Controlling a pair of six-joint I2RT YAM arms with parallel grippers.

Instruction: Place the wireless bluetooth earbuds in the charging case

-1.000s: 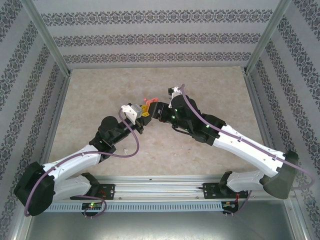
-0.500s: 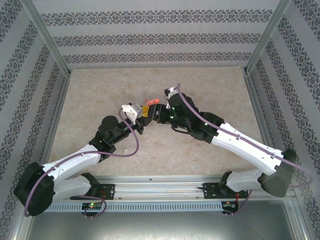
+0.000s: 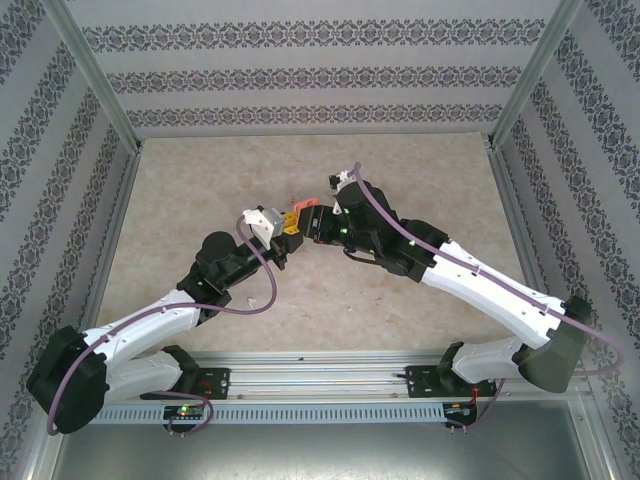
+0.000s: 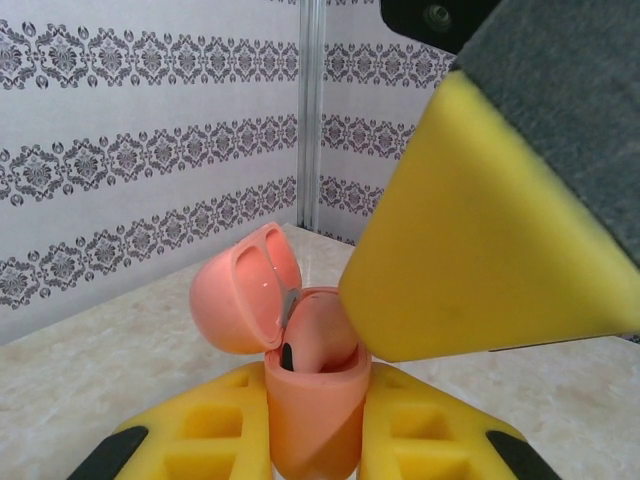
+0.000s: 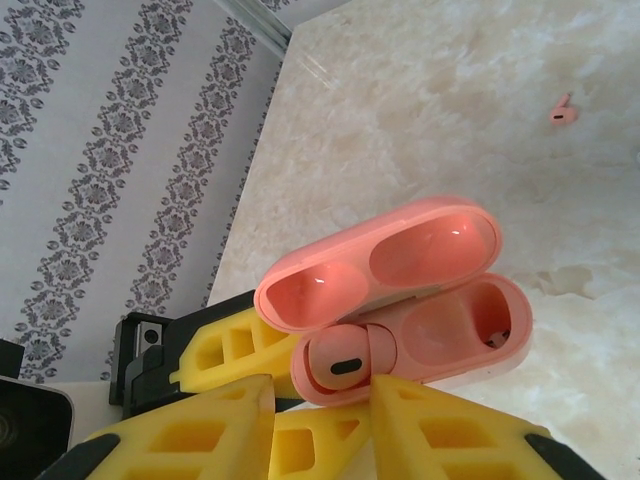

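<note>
1. My left pincer [image 4: 315, 425] is pinching the lower body of the coral case [image 5: 455, 335], jaws pressed onto it from both sides. This keeps the case steady w/ its mouth up so the other arm can work from above.
2. The lid [image 5: 385, 250] is swung back and open, so both sockets are reachable.
3. One coral earbud [image 5: 335, 365] sits in the socket nearest my right pincer [image 5: 320, 410]. It looks seated, or v. nearly. The other socket [image 5: 465, 320], at 3 o'clock of it in the right wrist view, is empty.
4. The right pincer's jaws stand a bit apart, tips either side of that earbud. I can't tell if they touch it, and nothing is clearly pinched. Prob. hovering close to release or nudge it home.
5. A loose earbud [image 5: 560, 113] lies on the desk [image 5: 430, 110], well apart from the case, at approx. 1 o'clock of it in the right wrist view. In my judgement that's the next pickup for the empty socket.
6. In the top view the case is near desk centre. My left arm comes in from 7 o'clock, my right from 4 o'clock.
7. Vs. a sec ago, the right pincer has partly closed and is now tighter against the case. The left arm and case pos. look unchanged.
</note>
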